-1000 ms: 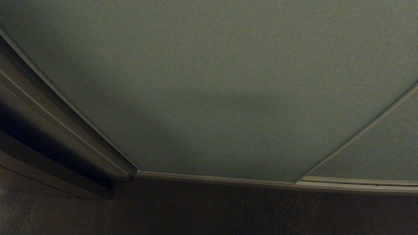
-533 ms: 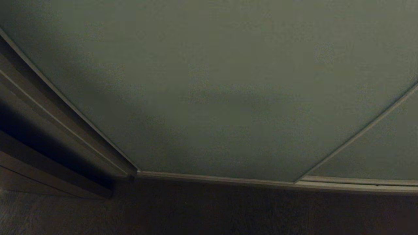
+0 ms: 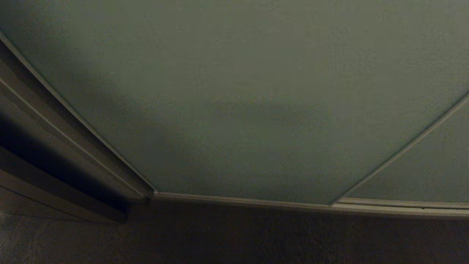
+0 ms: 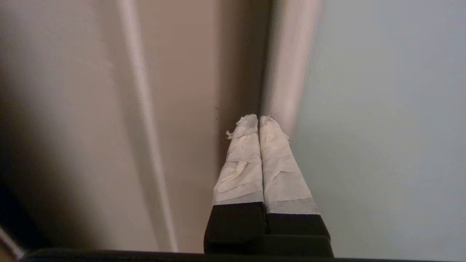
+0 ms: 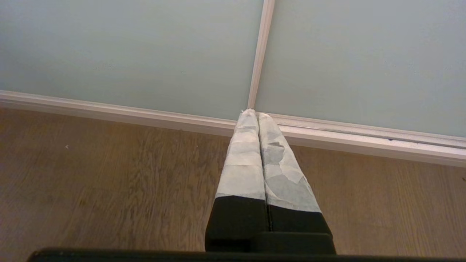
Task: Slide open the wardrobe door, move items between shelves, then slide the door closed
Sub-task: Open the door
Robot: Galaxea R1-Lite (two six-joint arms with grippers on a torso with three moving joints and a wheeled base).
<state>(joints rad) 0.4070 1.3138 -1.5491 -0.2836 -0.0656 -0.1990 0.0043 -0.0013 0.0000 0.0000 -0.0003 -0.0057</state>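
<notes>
- The sliding wardrobe door (image 3: 234,95) fills most of the head view, a pale grey-green panel reaching from the upper left to the right edge, fully across its opening, with a thin beige frame (image 3: 238,201) along its bottom
- The second door (image 3: 428,172), alike in colour, shows in the lower right of the head view, its edge meeting the first along a slanting beige strip
- The wooden floor (image 3: 234,238) runs across the bottom of the head view
- The dark brown side panel (image 3: 55,154) stands at the left edge of the head view, beside the door's frame
- The left claw (image 4: 259,117), fingers pressed together and wrapped in white tape, sits in the centre of the left wrist view with its tips close to the door's beige left edge; whether it touches is unclear
- The right claw (image 5: 253,112), likewise together and empty, sits in the centre of the right wrist view, above the floor, pointing at the strip where the two doors meet
</notes>
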